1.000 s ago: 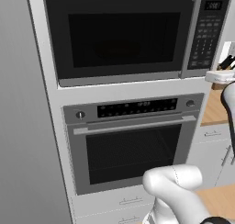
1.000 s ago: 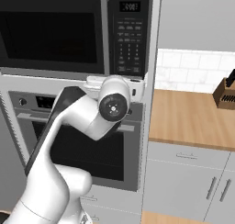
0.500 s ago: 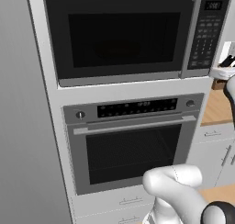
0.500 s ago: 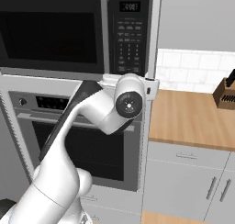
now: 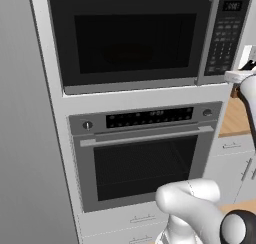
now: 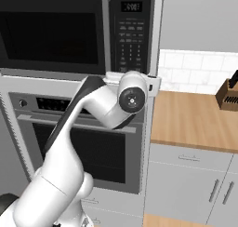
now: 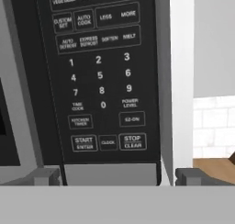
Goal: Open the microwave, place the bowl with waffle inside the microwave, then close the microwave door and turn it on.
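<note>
High in the grey cabinet column, the large black built-in microwave [image 5: 145, 35] sits above the steel-fronted oven [image 5: 145, 153]. Its wide black door with the dark glass window [image 5: 130, 38] lies flush with the front, the long vertical grey bar handle [image 5: 206, 38] at its right edge, so it is shut. Nothing can be made out behind the dark glass. The shallow reddish-brown bowl and the golden waffle cannot be located from here, so I cannot say whether they are already inside.

Right of the handle is the button keypad panel [image 7: 98, 76]. The hand view looks straight at it from close by, with START/ENTER at its lower left and STOP/CLEAR at its lower right. The claw [image 7: 117, 176] shows two small grey fingertips [image 7: 46, 176] standing well apart, holding nothing. With the door shut and the hand aimed at the keys, my guess is that the step in hand is the last one, pressing start; if the bowl is not yet in, the whole task is left.

Further right, the wooden worktop [image 6: 195, 116] carries a knife block [image 6: 228, 93] at its far right edge, under a white tiled wall [image 6: 195, 68]. Nothing stands between the claw and the keypad.
</note>
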